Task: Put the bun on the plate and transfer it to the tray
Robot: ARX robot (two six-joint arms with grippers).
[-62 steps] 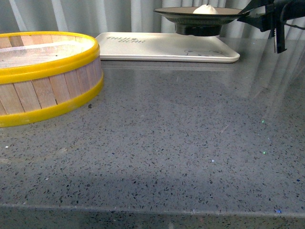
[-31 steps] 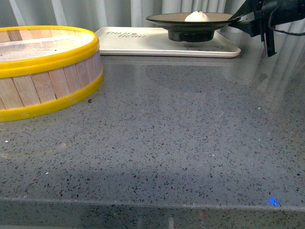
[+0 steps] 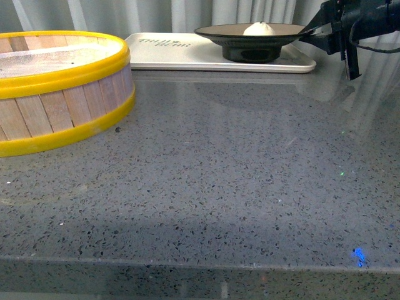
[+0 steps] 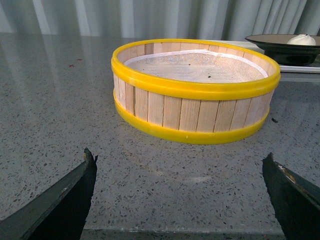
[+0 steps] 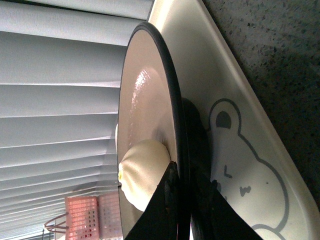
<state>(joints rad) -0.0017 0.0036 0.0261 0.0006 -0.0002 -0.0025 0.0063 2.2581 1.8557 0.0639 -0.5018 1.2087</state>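
Black right arm (image 3: pixel 356 19) with thin cable; left jaws dark, wedge-shaped.

Steamer basket (image 3: pixel 59 87) hogs left side of counter (image 3: pixel 237 181). Middle and near side wide open. Far edge taken: tray (image 3: pixel 181 53), plate (image 3: pixel 253 34) on its right half.

I saw a grey speckled counter (image 3: pixel 219 181) (polished) bearing a steamer basket (image 3: pixel 59 94) at left and the tray (image 3: pixel 181 55) at the top.

Glossy plate (image 3: pixel 250 32), wooden-slatted steamer basket (image 3: pixel 59 87)
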